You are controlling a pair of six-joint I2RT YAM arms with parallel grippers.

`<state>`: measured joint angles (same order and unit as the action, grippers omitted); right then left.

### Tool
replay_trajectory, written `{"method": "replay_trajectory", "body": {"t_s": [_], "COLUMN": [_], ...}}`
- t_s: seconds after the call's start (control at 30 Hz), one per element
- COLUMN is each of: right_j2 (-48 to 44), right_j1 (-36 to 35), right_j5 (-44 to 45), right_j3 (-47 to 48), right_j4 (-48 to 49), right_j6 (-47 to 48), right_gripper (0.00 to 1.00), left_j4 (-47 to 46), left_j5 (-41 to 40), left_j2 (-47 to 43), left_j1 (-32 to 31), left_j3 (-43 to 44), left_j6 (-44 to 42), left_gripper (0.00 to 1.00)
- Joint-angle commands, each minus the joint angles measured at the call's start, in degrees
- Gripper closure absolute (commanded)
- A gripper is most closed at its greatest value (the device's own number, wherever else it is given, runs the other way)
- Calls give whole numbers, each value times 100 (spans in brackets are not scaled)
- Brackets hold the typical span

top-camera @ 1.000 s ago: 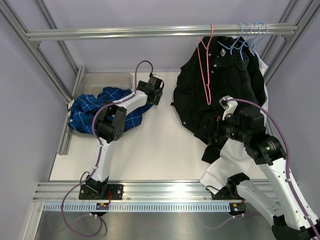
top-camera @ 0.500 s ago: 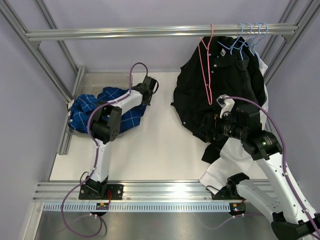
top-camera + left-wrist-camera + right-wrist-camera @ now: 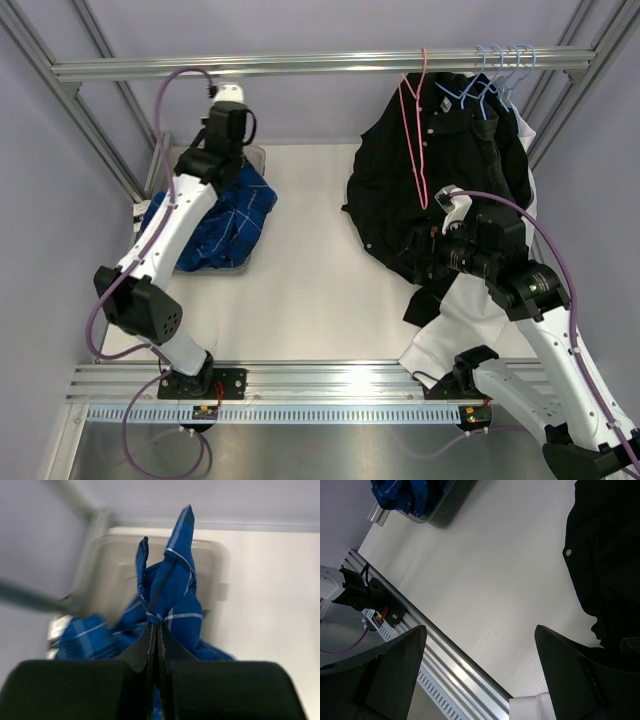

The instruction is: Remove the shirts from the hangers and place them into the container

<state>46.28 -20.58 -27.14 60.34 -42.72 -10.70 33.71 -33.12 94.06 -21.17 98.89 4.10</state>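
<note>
Seen from above, the left arm [image 3: 175, 225] stretches from its base to the far-left corner of the worktop [image 3: 320, 290]. Its wrist is over the container [image 3: 258, 152], where the royal blue shirt [image 3: 225, 225] lies heaped, part of it over the near rim. At the far-right, the black shirts [image 3: 440, 160] hang on light blue hangers [image 3: 490, 85] behind a seemingly bare pink-red hanger [image 3: 412, 130]. The step in hand looks like packing shirt 1. The next move probably calls for lowering the cloth inside the rim and letting go. In the left wrist view, the left gripper [image 3: 156, 627] is clamped on a peak of blue cloth above the container. In the right wrist view, the right gripper [image 3: 480, 630] gapes wide and holds nothing, with black cloth just beside it.
</note>
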Motion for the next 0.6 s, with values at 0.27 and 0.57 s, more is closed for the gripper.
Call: {"method": "replay_trajectory", "body": {"t_s": [0.27,0.57], "right_j2": [-163,-365], "right_j1": [-43,-43], "right_j5": [-310,-240], "right_j3": [154,110], "right_j4": [141,-8], "right_j6": [121,165], "right_gripper": [1,1], "left_j4": [-189,-129], "left_j5": [-178,825], "left_j2": [577,158], "left_j1": [1975,2099], "left_j3": [-1645,-1259], "left_j6": [1110,1436], "left_gripper": [100,47]}}
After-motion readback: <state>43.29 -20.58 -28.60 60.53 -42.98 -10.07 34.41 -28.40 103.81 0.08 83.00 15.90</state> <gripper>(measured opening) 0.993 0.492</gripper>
